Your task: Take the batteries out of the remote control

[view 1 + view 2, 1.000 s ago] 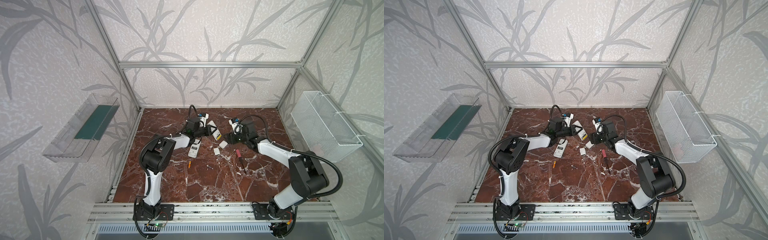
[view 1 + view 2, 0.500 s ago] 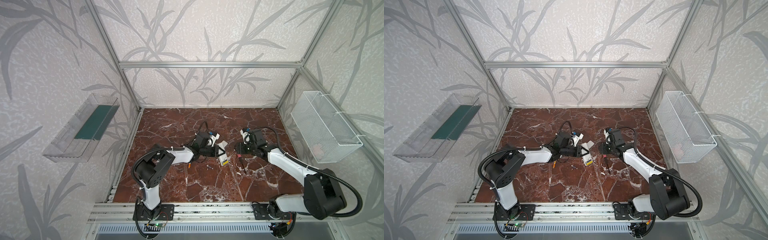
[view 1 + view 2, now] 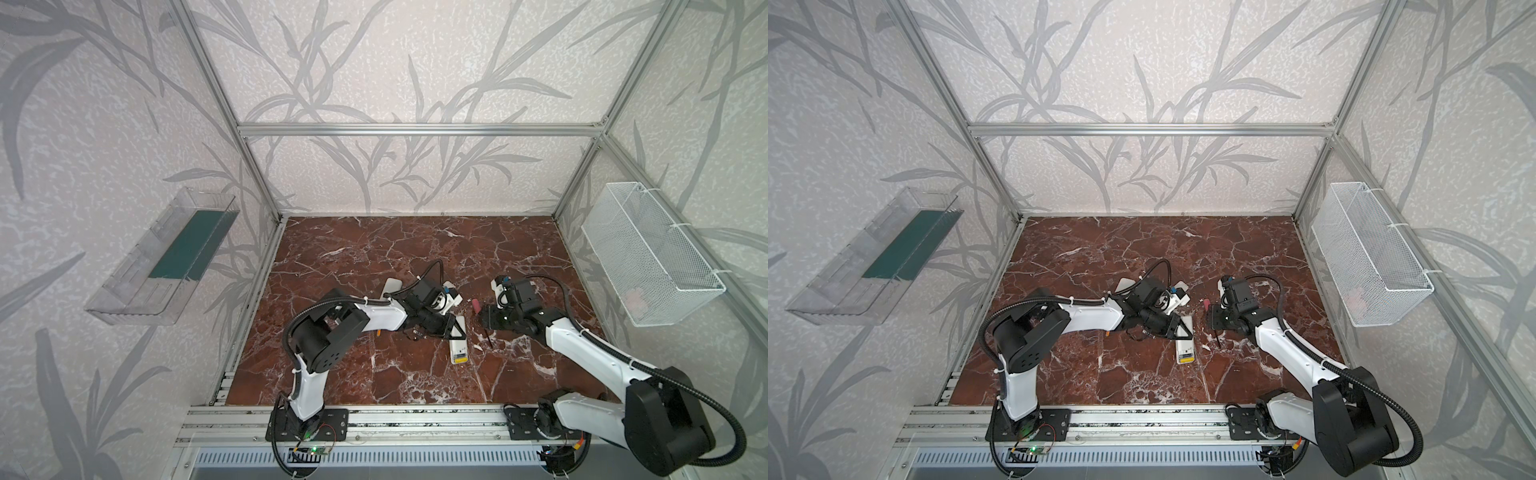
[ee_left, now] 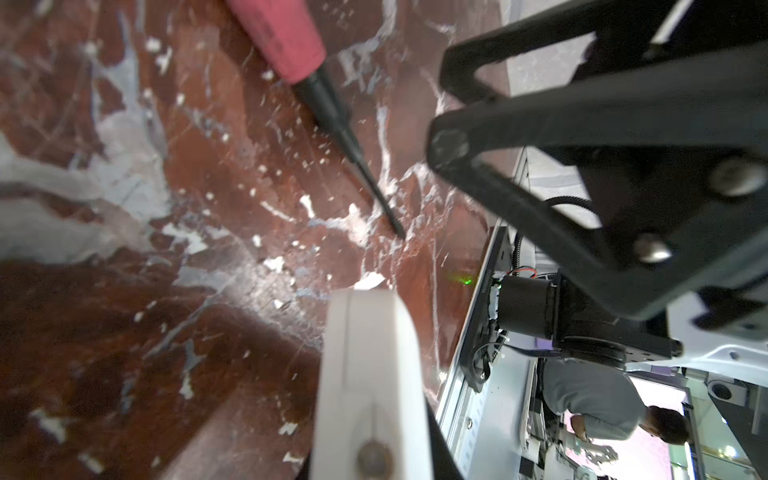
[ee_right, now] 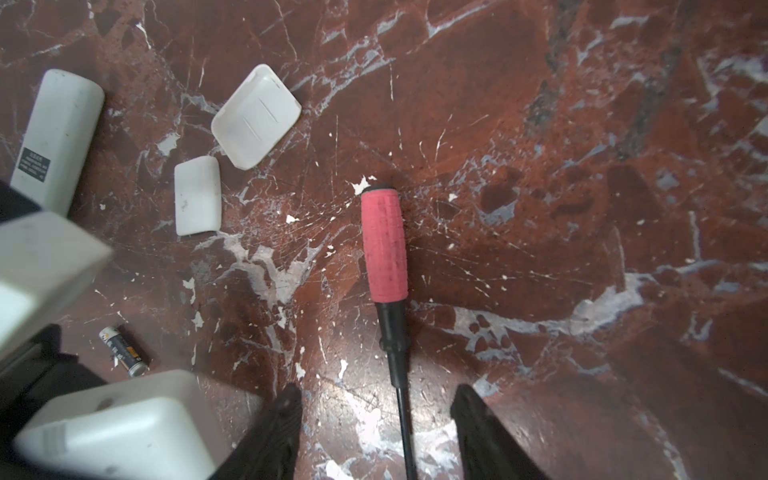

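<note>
Top views first: in both top views you have, from the left, an orange battery [image 3: 379,332] lying on the marble table [image 3: 374,257] just beside the left forearm [image 3: 382,318]. Next, your left gripper [image 3: 456,331] is clamped on a white remote [image 3: 459,351], whose near end shows a yellow strip; you cannot tell whether that end rests on the table. Further right the pink-handled screwdriver [image 3: 476,306] lies flat. Your right gripper [image 5: 376,392] stands over its dark shaft with jaws parted, one finger on either side, gripping nothing. Right wrist view also gives you a dark battery [image 5: 123,351] loose on the marble near the held remote. A smaller white cover [image 5: 197,195], a larger white cover [image 5: 256,116] and a second remote [image 5: 54,133] lie beyond it
</note>
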`<action>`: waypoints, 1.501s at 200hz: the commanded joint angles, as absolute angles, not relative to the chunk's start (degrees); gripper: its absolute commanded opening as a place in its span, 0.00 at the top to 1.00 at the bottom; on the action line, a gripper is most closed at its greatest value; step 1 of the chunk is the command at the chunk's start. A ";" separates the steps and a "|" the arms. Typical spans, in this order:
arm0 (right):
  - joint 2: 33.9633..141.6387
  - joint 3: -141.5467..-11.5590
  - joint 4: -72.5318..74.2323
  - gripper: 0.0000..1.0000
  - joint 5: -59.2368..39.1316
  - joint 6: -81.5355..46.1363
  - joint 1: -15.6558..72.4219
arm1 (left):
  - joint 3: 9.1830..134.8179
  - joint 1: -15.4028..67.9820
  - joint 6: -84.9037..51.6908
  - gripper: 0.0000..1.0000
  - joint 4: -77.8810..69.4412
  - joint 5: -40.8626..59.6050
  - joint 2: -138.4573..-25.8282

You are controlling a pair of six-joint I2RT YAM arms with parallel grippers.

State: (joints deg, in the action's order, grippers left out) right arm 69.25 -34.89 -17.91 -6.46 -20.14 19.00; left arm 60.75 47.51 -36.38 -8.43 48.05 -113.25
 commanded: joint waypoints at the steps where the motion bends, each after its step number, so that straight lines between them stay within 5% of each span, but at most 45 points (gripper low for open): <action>1: 70.76 -35.25 -18.64 0.41 -5.98 -20.87 18.63 | 64.06 47.37 -36.61 0.94 -6.59 49.74 -116.75; 87: 85.11 -41.45 -15.71 0.45 -7.91 -18.74 18.46 | 69.43 46.10 -32.80 0.66 0.63 42.37 -118.43; 112: 89.41 -43.49 -15.79 0.46 -7.15 -17.91 18.46 | 69.61 45.55 -33.07 0.72 0.06 42.40 -118.63; 132: 90.79 -45.02 -17.54 0.63 -6.47 -16.94 18.46 | 69.78 45.21 -33.85 0.82 -1.42 43.10 -118.97; 181: 82.01 -43.67 -20.28 0.85 -1.49 -17.05 17.29 | 75.06 45.22 -36.28 0.85 -2.84 44.37 -121.88; 260: 66.81 -41.15 -21.01 0.87 -1.14 -16.88 9.52 | 97.24 45.09 -37.38 0.84 4.61 42.05 -136.37; 300: 62.91 -40.15 -20.81 0.88 -1.75 -16.88 8.88 | 107.60 44.74 -33.01 0.71 14.35 36.23 -142.04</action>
State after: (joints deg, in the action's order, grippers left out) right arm 64.77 -40.88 -20.16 -1.96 -17.30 9.34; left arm 103.79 45.23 -36.75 5.67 41.93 -138.91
